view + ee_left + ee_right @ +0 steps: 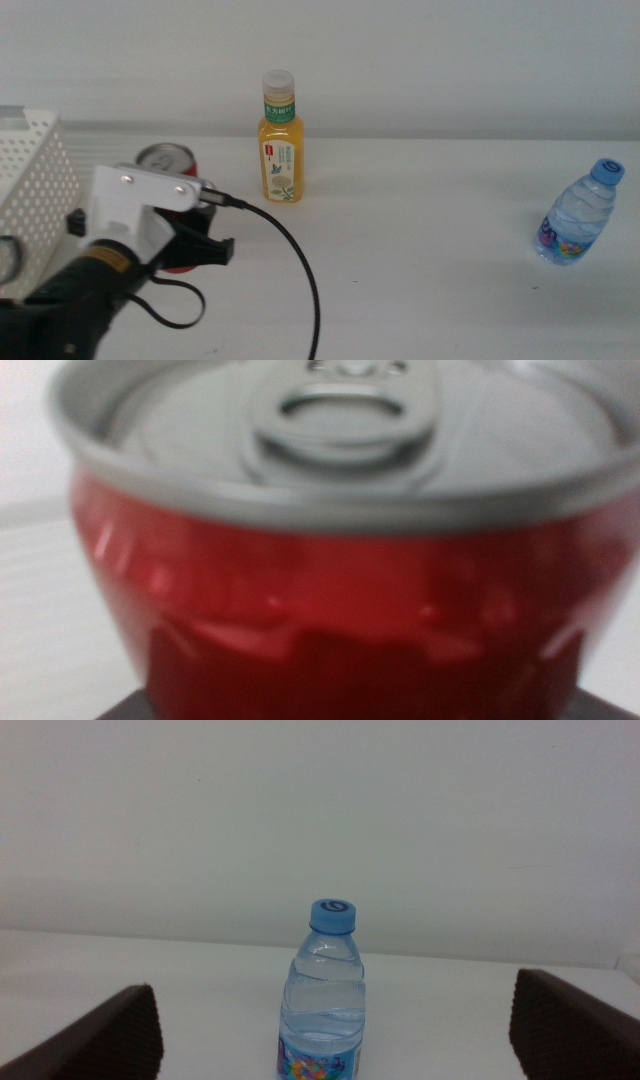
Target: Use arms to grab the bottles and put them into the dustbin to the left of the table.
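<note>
The left gripper (205,245) is at the red can (165,160), which is just beside the dustbin (35,180). In the left wrist view the can fills the frame, so it sits deep at the gripper; whether the jaws are clamped on it or only close around it cannot be told. This position probably suits a short lift toward the dustbin, whose near wall is the one obstacle on that path.

The orange juice bottle (281,140) stands upright farther from the dustbin than the can, clear of the arm. The water bottle (580,215) stands farthest from the dustbin. The right gripper (330,1040) faces it with jaws spread wide, not touching, probably aligned for approach.
</note>
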Action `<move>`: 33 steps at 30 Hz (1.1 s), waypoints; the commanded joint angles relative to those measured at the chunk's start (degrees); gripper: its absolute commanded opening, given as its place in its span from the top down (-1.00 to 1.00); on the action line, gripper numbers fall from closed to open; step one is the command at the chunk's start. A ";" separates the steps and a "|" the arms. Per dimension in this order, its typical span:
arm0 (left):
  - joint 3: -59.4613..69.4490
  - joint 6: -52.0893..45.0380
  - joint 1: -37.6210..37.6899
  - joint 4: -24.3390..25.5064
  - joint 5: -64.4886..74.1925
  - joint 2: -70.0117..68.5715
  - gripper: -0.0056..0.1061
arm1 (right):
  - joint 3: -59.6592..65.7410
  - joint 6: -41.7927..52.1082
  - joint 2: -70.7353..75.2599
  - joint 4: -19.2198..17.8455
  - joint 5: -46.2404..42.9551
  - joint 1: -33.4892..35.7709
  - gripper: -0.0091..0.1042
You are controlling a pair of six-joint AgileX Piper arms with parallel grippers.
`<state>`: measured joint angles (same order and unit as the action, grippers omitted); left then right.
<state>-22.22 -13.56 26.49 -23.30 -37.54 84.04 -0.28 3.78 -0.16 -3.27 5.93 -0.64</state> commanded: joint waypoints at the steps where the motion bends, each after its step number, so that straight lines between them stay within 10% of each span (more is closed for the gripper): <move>1: -0.32 -5.58 0.26 -6.29 6.29 -7.26 0.93 | 2.43 0.10 2.20 -0.34 -0.71 -0.40 -0.80; 7: -4.42 -28.28 -4.18 -27.79 26.49 -16.82 0.93 | 2.43 0.10 2.20 -0.34 -0.71 -0.40 -0.80; 10: -6.97 -33.10 -9.14 -30.57 35.94 -18.09 0.93 | 2.43 0.10 2.20 -0.34 -0.71 -0.40 -0.80; 27: -13.89 -32.30 -19.19 -25.27 50.73 -17.99 0.93 | 2.43 0.10 2.20 -0.34 -0.71 -0.40 -0.80; 33: -21.82 -6.94 -21.40 0.44 61.74 -17.88 0.93 | 2.43 0.10 2.20 -0.34 -0.71 -0.40 -0.80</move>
<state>-41.42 -28.15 5.80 -29.14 22.80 66.80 -0.28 3.78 -0.16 -3.27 5.93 -0.64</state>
